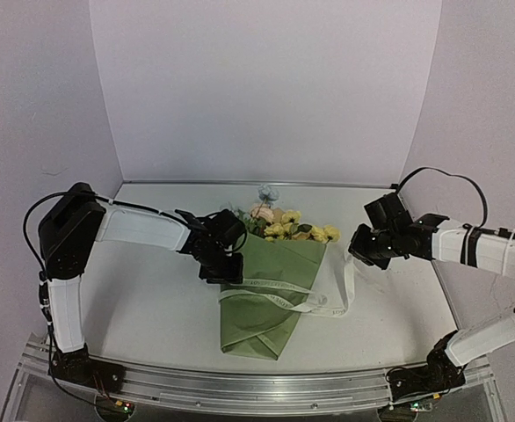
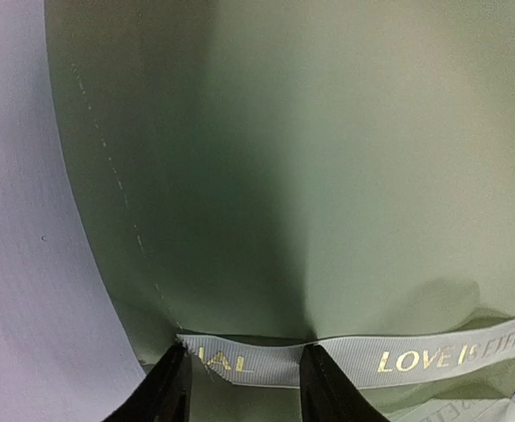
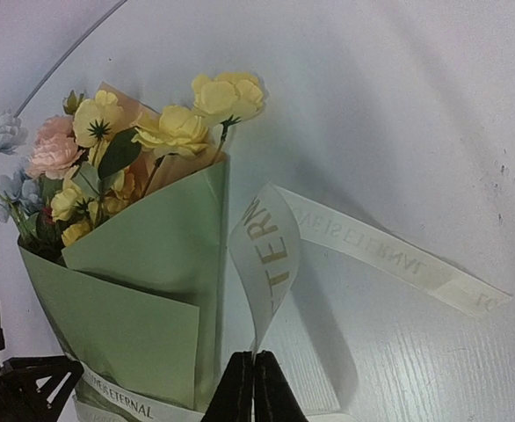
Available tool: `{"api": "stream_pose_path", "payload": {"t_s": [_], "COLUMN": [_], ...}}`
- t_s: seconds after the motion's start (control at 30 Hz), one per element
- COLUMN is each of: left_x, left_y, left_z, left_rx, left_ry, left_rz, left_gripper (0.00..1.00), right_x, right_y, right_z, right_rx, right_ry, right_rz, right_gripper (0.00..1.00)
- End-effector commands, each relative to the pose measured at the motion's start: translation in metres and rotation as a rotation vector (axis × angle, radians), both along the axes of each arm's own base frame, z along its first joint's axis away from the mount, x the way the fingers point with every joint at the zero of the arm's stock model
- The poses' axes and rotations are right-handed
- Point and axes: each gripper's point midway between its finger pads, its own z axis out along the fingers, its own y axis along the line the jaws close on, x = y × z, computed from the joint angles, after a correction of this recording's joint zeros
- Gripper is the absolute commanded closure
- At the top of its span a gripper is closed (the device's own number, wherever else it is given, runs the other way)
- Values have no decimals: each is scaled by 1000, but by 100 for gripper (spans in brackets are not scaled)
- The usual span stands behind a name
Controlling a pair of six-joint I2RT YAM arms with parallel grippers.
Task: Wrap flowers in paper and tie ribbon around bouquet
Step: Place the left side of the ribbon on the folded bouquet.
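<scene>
The bouquet lies mid-table: an olive-green paper cone with the flowers, yellow, pink and pale blue, at its far wide end. The cream ribbon crosses the cone's waist. My left gripper sits at the cone's left edge, low over the paper. It is open, and the ribbon's cut end lies flat between the fingers, the ribbon running on past the right one. My right gripper hovers right of the cone. It is shut on the ribbon, which curls up from the fingertips beside the flowers.
The white table is boxed by pale walls at the back and both sides. A metal rail runs along the near edge. A loose stretch of ribbon lies on the table right of the cone.
</scene>
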Motion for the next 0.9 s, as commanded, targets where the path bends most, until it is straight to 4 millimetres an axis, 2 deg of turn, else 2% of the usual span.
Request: {"api": "stream_pose_path", "payload": {"t_s": [0.0, 0.17, 0.37, 0.47, 0.63, 0.73, 0.87], "left_x": [14, 17, 21, 24, 21, -2, -71], "left_y": [-20, -20, -22, -33, -67, -104, -153], "left_z": [23, 33, 58, 83, 146, 190, 233], "left_rx": [-71, -73, -93, -161, -349, -497, -723], "left_ry": [-42, -67, -130, -188, -318, -385, -401], "left_rz": [-11, -23, -55, -106, -257, -438, -771], "left_gripper": [68, 79, 84, 90, 99, 100, 100], "right_x": [2, 3, 2, 2, 7, 14, 31], "right_y": [-4, -3, -4, -6, -8, -5, 12], "right_z": [11, 11, 11, 14, 20, 25, 42], "right_rx": [-7, -6, -10, -23, -51, -45, 1], "right_ry": [-30, -29, -30, -37, -52, -56, -69], "right_rz": [-7, -6, -7, -12, -4, 14, 94], "right_gripper": [95, 96, 96, 96, 97, 97, 97]}}
